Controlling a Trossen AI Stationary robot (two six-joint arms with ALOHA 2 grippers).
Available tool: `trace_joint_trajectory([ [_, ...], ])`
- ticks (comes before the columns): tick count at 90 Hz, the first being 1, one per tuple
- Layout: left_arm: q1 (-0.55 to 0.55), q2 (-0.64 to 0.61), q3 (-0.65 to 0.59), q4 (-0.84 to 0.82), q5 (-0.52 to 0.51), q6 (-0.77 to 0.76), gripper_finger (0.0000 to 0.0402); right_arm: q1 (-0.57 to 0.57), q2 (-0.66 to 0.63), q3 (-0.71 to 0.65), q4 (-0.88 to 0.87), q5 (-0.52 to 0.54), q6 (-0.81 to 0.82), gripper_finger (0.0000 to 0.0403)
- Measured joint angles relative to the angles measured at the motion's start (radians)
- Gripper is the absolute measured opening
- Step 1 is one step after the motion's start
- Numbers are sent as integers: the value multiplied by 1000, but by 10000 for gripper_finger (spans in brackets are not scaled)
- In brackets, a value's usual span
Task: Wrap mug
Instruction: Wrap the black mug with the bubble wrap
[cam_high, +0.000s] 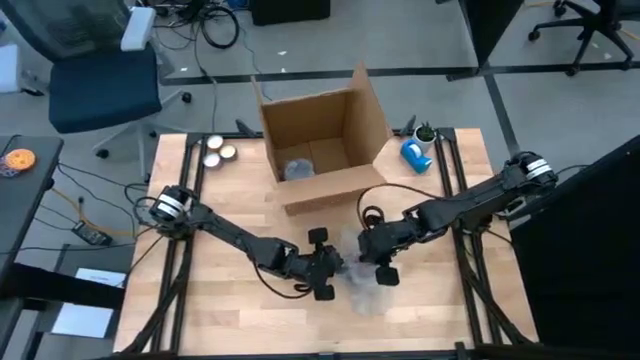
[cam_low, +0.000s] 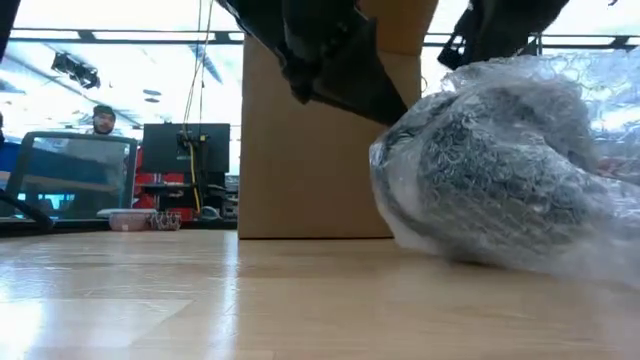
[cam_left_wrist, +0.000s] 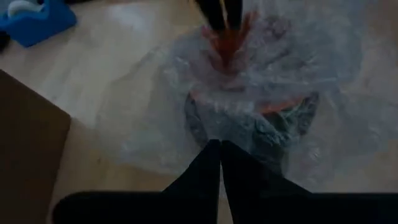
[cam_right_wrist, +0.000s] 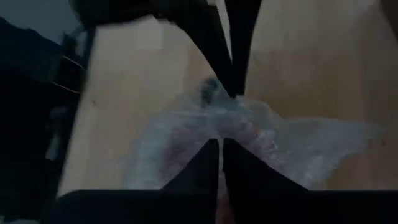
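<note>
Clear bubble wrap bundles the dark patterned mug mid-table. Left gripper and right gripper both pinch its film; uneven pull risks tearing or unwrapping.

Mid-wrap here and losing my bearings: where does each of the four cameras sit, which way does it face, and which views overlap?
High view: overhead, angled down on the table, cardboard box, both arms.
Low view: tabletop height, level toward the room; bubble-wrapped mug close, arm links above.
Left wrist view: on the left arm, past the left gripper, shut on the bubble wrap.
Right wrist view: on the right arm, past the right gripper, shut on the wrap.
Shared: all four see the wrapped mug; each wrist view shows the other arm's fingers.
</note>
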Motion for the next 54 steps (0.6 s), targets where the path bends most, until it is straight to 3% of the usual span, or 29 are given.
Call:
trace_joint_trajectory([
  [17,0,0,0,-6,0,0,0,68,-28,0,-22,-62,49,0],
  [32,0,0,0,-6,0,0,0,110,28,0,3,-69,68,0],
  [54,0,0,0,4,-1,-1,0,65,126,2,47,-20,44,0],
])
